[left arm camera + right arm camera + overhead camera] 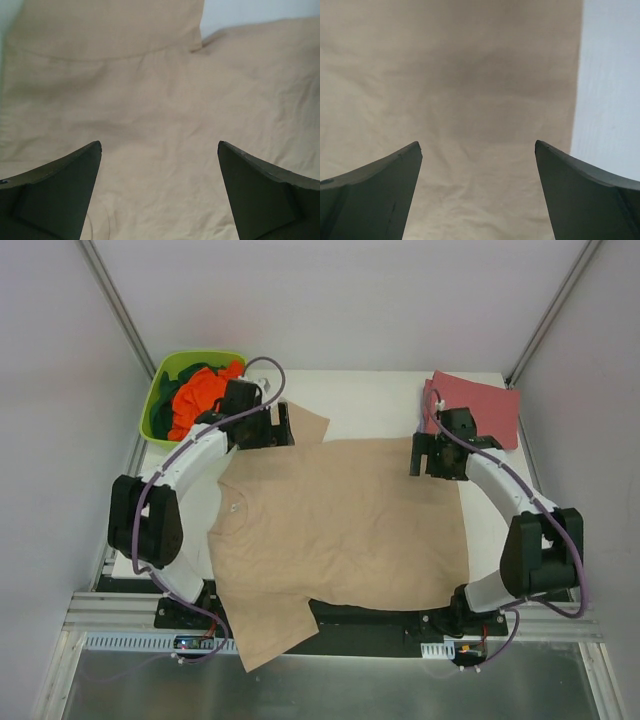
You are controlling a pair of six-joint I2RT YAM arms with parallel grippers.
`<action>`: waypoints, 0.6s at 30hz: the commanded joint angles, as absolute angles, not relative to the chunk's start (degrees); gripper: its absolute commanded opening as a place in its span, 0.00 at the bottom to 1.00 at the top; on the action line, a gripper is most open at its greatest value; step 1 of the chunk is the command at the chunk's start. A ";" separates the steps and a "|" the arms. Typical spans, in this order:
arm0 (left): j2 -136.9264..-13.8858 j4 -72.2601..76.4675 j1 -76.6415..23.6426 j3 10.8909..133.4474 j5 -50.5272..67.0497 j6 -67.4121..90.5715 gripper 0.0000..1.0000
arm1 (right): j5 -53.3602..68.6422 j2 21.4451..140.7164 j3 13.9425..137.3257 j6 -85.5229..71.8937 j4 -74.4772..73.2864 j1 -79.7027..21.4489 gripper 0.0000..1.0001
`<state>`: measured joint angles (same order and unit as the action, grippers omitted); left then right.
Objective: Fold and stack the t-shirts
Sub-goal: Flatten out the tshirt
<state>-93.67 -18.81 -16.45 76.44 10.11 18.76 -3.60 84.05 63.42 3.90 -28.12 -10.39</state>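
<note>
A tan t-shirt (340, 520) lies spread flat across the table, collar to the left, one sleeve at the back and the other hanging over the near edge. My left gripper (286, 426) hovers open above the back sleeve's seam; in the left wrist view the gripper (160, 145) has only tan cloth (160, 100) beneath it. My right gripper (418, 456) stands open over the shirt's back right hem. The right wrist view shows that gripper (477, 145) above the cloth (470, 90), holding nothing. A dusty red t-shirt (478, 405) lies folded at the back right.
A lime-green tub (158, 405) at the back left holds a bright orange shirt (200, 395) and dark green cloth (190, 371). Bare white table (610, 100) shows just beyond the tan shirt's hem. Grey walls close in on both sides.
</note>
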 commanded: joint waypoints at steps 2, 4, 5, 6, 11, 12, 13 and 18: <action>-98.16 -20.13 -17.14 74.00 10.29 22.15 0.99 | -1.74 89.63 63.36 0.44 -29.27 -10.72 0.96; -100.97 -20.56 -17.05 74.96 8.62 22.67 0.99 | -5.08 92.45 64.24 0.09 -29.44 -10.72 0.96; -102.47 -20.74 -16.96 75.67 8.70 22.68 0.99 | -5.62 94.55 64.60 0.09 -29.36 -10.37 0.96; -103.87 -20.83 -16.88 76.28 9.22 22.50 0.99 | -5.28 95.27 64.95 0.09 -29.36 -10.02 0.96; -111.43 -22.76 -15.65 80.15 9.23 23.20 0.99 | -2.20 102.21 67.32 -2.19 -29.44 -8.09 0.97; -112.75 -22.94 -15.30 80.85 9.32 23.38 0.99 | -2.20 103.09 68.02 -2.20 -29.70 -7.74 0.97; -113.81 -23.03 -15.03 81.47 9.40 23.47 0.99 | -2.55 103.88 68.64 -2.11 -29.88 -7.39 0.97; -118.73 -23.81 -13.54 86.73 9.49 22.94 0.99 | -2.90 107.39 72.94 -1.50 -31.55 -5.63 0.97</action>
<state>-114.98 -22.13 -15.07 82.43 9.85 22.83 -2.70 104.97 68.73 -0.86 -30.15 -6.96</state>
